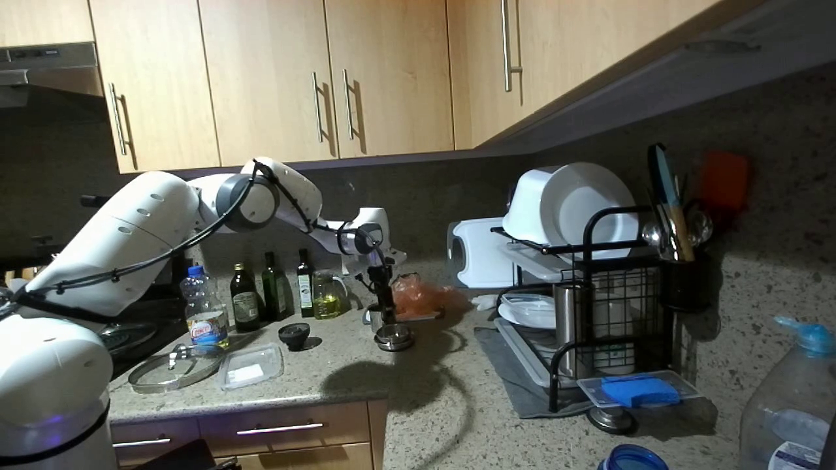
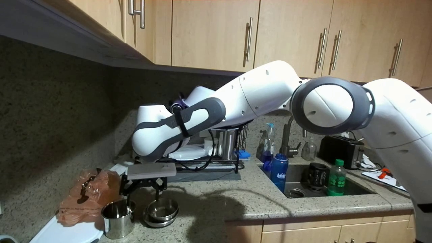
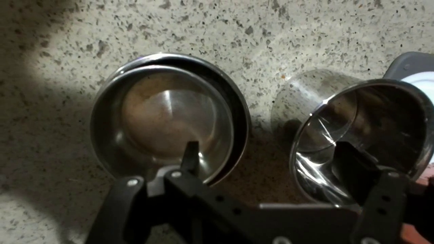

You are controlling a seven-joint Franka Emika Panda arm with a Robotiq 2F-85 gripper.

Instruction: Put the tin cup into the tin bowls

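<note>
Rn tin cup (image 2: 118, 225) & bowls (image 2: 163, 210) sit nr hand's (image 2: 142, 201) opp. fingertips (image 3: 192, 157).

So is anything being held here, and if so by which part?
Nothing is held: the fingers stand wide apart, not closed on the tin cup.

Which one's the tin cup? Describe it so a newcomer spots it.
In an exterior view, find the orange plastic bag. Beside it, under the open gripper, stands the tin cup, shiny and upright. Its neighbours, the tin bowls, are low and stacked; the cup is single, taller and steep-walled.
</note>
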